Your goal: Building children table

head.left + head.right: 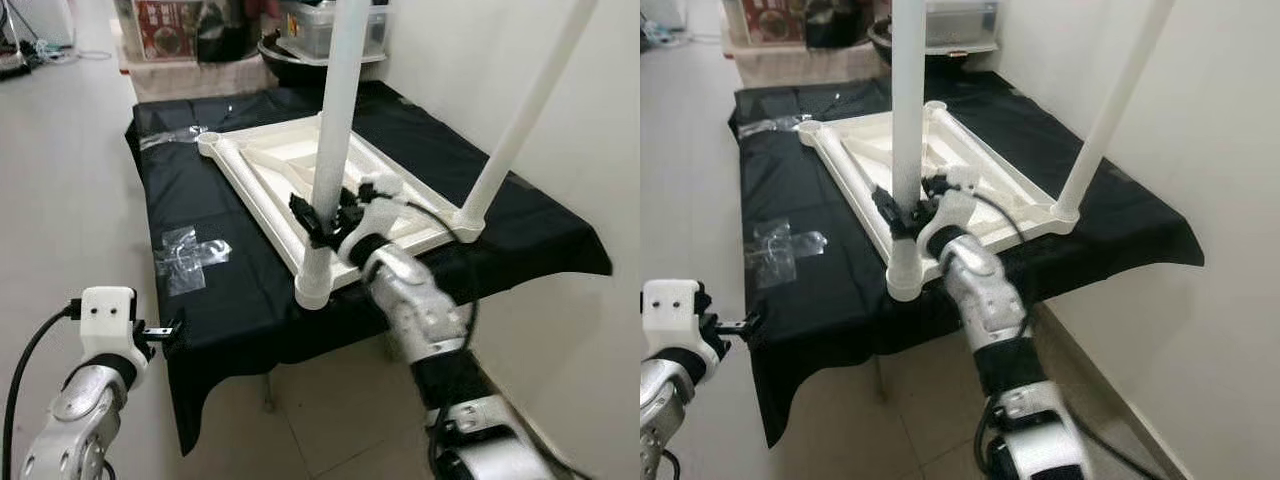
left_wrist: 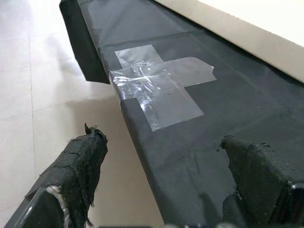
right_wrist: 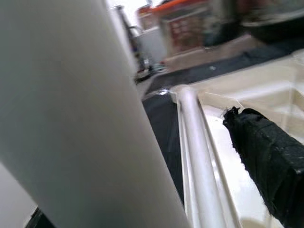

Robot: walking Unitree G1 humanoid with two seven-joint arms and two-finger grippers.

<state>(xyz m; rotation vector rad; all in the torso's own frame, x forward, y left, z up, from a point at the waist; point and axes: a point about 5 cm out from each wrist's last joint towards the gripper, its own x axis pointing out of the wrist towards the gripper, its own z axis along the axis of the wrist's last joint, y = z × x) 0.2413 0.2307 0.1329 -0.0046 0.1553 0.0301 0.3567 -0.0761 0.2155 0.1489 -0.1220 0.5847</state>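
From the left eye we see the white plastic children's tabletop (image 1: 300, 175) lying upside down on the black-draped worktop (image 1: 200, 290), so its corner sockets face up; our right gripper (image 1: 328, 212) is open around the near white tubular leg (image 1: 335, 120) low down, probably steadying it in its socket. The right eye shows a second white leg (image 1: 1110, 110) standing at the near right corner. In the left wrist view our left gripper (image 2: 164, 178) is spread and empty beside the worktop edge, near a clear tape cross (image 2: 159, 83). The right wrist view is blurred; the leg seems pressed against one finger.
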